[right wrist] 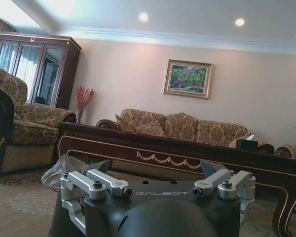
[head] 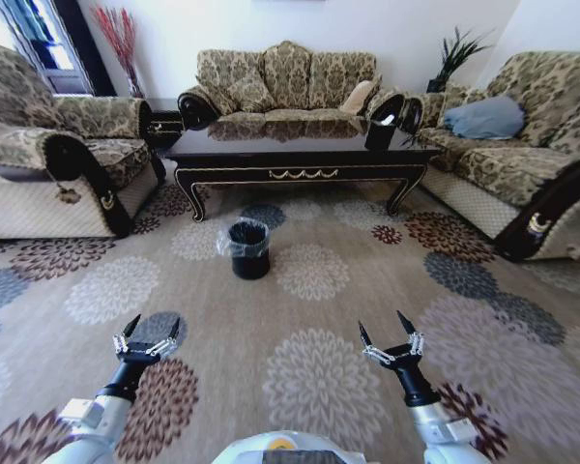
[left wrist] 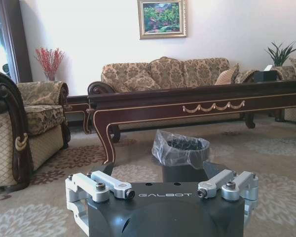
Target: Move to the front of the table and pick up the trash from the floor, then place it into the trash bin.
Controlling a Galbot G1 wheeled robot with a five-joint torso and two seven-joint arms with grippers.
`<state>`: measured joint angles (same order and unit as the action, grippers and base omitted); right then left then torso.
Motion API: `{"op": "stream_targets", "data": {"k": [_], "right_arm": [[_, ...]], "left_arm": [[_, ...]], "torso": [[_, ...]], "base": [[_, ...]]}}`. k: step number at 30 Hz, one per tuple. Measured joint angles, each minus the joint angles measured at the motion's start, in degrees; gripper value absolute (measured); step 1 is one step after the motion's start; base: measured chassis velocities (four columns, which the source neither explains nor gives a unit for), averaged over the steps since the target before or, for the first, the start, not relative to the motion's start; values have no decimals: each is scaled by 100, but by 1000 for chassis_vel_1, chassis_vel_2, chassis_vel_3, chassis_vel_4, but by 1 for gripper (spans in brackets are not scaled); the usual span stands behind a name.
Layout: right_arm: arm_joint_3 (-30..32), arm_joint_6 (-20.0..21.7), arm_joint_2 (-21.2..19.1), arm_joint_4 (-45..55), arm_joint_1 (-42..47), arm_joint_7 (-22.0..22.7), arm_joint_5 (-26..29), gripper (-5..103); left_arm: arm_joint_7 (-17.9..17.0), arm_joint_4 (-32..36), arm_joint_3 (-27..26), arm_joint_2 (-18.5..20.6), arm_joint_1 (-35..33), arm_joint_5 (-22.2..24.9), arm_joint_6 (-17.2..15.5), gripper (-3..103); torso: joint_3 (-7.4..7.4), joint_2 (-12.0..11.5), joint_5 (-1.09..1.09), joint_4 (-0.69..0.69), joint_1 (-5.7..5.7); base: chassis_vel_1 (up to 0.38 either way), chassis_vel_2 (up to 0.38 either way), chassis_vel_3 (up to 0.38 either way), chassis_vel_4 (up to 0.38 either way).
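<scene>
We are reading the word GALBOT in pale letters on the dark matte housing of each wrist, flanked by silvery metal linkage bars with round bolts. Our left gripper (head: pixel 147 330) and right gripper (head: pixel 391 332) are hovering low over the floor (head: pixel 300 319), a beige carpet patterned with big round floral medallions, both on the near side of the trash bin (head: pixel 249 249), and both are holding their thin dark jaws released and spread, grasping nothing. The trash bin, a small black cylinder with a crinkled clear liner bag around its rim, is standing on the carpet just in front of the desk (head: pixel 300 155), a long glossy dark wood piece with a gold scroll ornament and curved legs. Patterned sofas (head: pixel 288 82) are ringing the desk.
</scene>
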<state>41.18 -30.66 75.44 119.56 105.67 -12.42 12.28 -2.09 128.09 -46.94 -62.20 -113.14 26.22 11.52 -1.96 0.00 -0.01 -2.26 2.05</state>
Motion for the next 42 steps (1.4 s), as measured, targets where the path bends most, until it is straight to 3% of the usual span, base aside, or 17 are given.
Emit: {"op": "stream_targets", "data": {"k": [42], "right_arm": [[0,0,0,0,-1,0,0,100]], "left_arm": [[0,0,0,0,0,0,0,100]], "torso": [[-1,-1,1,0,0]], "base": [[210,-208,-211,209]]}}
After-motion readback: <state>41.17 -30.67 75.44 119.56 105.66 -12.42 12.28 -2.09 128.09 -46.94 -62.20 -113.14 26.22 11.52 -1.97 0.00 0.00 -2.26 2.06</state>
